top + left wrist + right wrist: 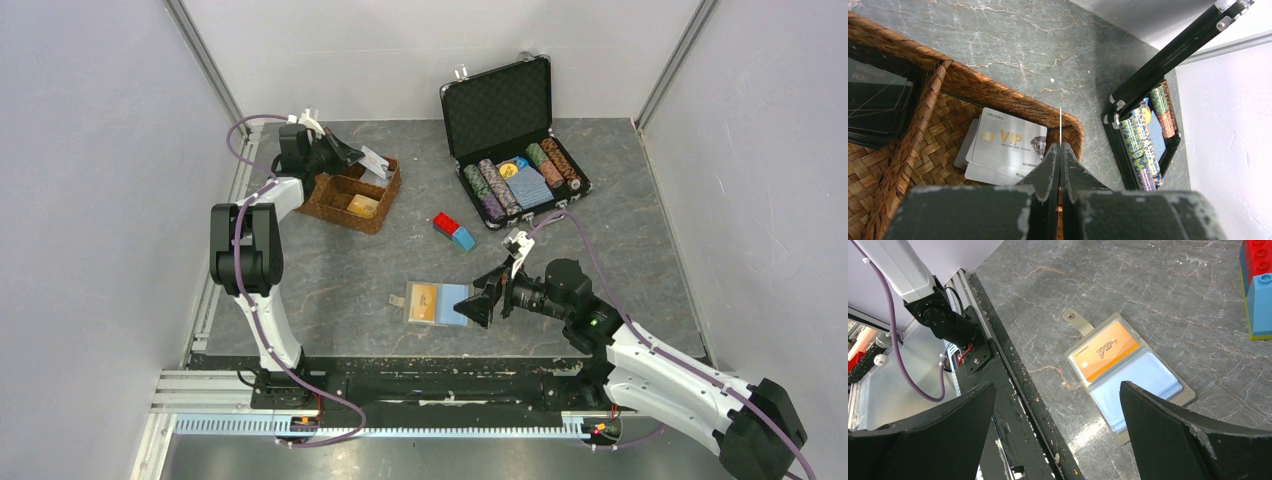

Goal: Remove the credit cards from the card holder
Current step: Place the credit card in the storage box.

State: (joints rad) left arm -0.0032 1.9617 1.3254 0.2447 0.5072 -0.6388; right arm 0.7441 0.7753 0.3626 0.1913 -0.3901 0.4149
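While the left pincer [1060,148] clamps one thin card [374,160], the right pincer [1057,386] gapes empty before the card holder [1077,324], whose slick orange card [1104,351] likely needs an edge grip.

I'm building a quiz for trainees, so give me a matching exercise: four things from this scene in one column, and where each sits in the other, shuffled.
1 orange card
2 VIP card
3 chips
4 blocks

a in the case
b in the holder
c on the bare table
d in the tray

Pairs: 1-b, 2-d, 3-a, 4-c
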